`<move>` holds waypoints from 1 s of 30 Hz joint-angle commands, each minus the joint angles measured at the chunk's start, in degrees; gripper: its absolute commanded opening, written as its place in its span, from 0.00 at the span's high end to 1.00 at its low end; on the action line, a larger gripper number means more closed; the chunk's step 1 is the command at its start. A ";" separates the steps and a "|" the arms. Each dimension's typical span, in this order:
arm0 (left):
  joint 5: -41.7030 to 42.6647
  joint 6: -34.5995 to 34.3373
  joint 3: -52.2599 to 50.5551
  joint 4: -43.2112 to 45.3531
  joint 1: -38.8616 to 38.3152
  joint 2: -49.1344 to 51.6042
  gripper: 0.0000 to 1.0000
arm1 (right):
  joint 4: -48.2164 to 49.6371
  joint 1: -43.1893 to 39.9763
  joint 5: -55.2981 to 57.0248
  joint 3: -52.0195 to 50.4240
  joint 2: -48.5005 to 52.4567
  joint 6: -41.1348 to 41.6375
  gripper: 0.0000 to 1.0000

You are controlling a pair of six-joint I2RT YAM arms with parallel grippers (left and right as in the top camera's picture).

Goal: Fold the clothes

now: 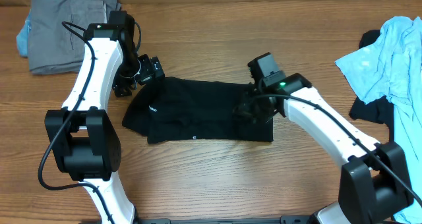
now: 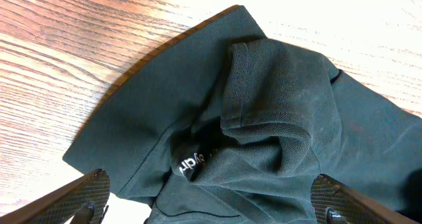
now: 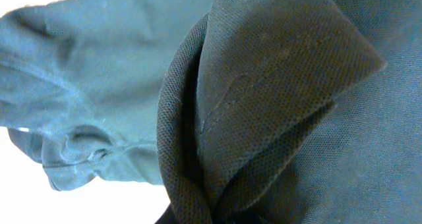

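Observation:
A black polo shirt [image 1: 204, 112] lies partly folded across the middle of the wooden table. My left gripper [image 1: 146, 76] hovers over the shirt's left end, open and empty. In the left wrist view its two fingers spread wide on either side of the rumpled collar area [image 2: 264, 112], which carries a small white logo [image 2: 191, 163]. My right gripper [image 1: 254, 107] is at the shirt's right part. In the right wrist view a bunched fold of black fabric [image 3: 264, 112] runs down into the jaws, which are hidden by the cloth.
A pile of folded grey clothes [image 1: 62, 26] sits at the back left. A light blue shirt [image 1: 389, 59] lies over another black garment [image 1: 369, 111] at the right edge. Bare wood [image 1: 217, 178] shows in front of the shirt.

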 commanded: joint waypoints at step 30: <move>0.15 1.53 1.14 -1.81 -0.48 0.42 0.00 | 4.79 -1.29 -4.90 3.72 1.18 0.09 0.05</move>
